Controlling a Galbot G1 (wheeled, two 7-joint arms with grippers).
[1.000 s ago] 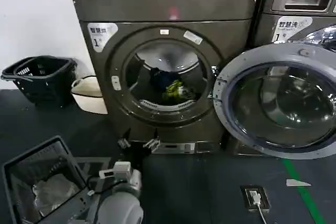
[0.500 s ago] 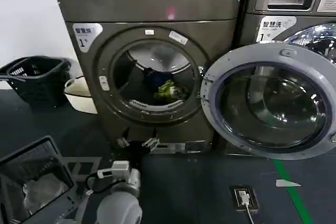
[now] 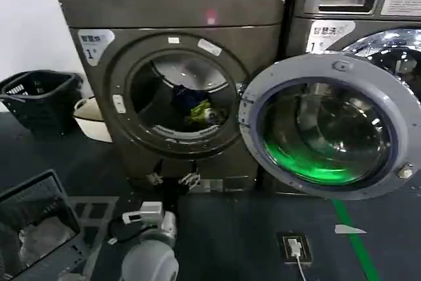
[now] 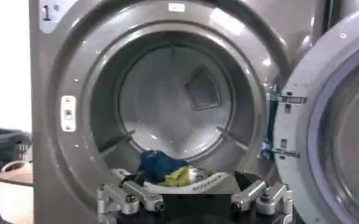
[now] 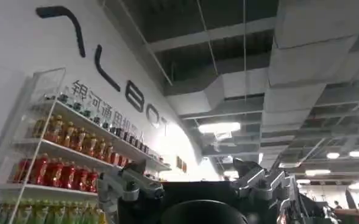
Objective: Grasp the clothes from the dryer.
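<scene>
One arm was nearer: the left gripper (image 3: 172, 179), fingers spread and empty below the dryer (image 3: 174, 77) mouth, faced the clothes (image 3: 194, 106) lying ahead on the drum floor, while the right gripper (image 5: 197, 189), also open, pointed ceilingward.

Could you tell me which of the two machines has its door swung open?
The bronze-grey dryer with the "1" sticker; its door is open, exposing the clothes.

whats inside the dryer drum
The clothes, a small dark blue and yellow-green heap, lie at the drum bottom of the dryer. Anything beneath the heap is covered.
</scene>
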